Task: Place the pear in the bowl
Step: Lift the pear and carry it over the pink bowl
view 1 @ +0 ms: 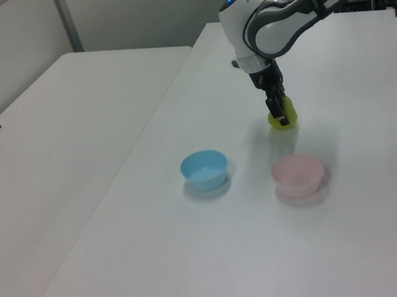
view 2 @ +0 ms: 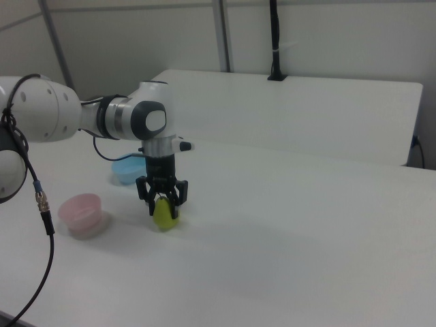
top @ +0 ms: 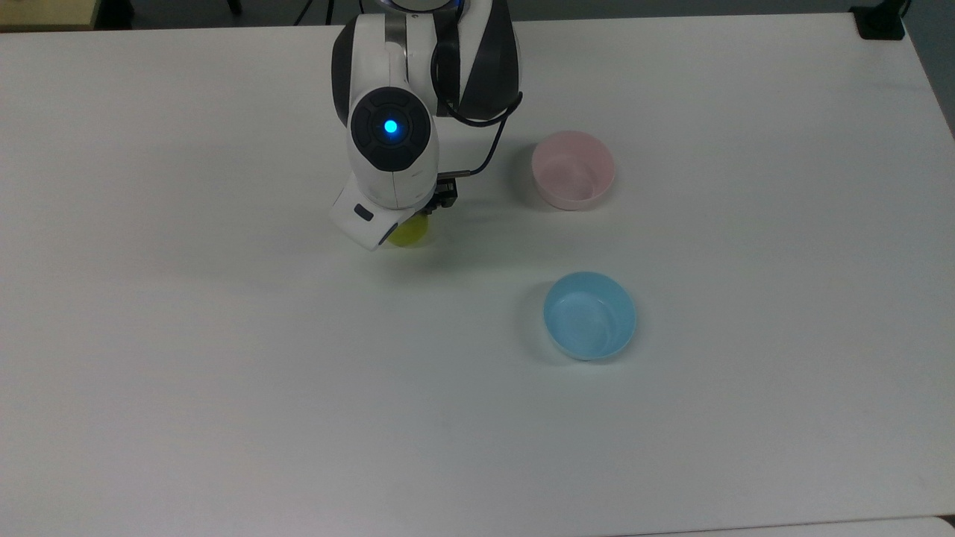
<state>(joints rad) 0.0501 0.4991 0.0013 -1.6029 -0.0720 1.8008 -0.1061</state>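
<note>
Counter: you work on a plain white counter (top: 224,373), matte and bare apart from three small things. A second white counter (view 1: 48,141) stands beside it on the left view's left, with a narrow gap between the two.
Room: pale partition walls stand behind, and a black post (view 2: 274,41) rises at the far counter in the right view.
Edges: the pear and both bowls sit well inside the counter, far from every edge.
Open room: you have wide bare surface on the top view's left and along its lower half.
Pear: the pear (view 2: 163,214) stands on the counter, mostly hidden under the arm (top: 392,160) in the top view, with its lower part showing.
Pincer: the pincer (view 2: 163,206) is down over the pear, fingers spread on either side of it; you cannot tell whether they touch it.
Pink bowl: the pink bowl (top: 573,170) sits on the top view's right of the pear, well apart, open side up.
Blue bowl: the blue bowl (top: 589,315) sits near the pink one, below it in the top view.
In the way: nothing lies between pear and pink bowl.
</note>
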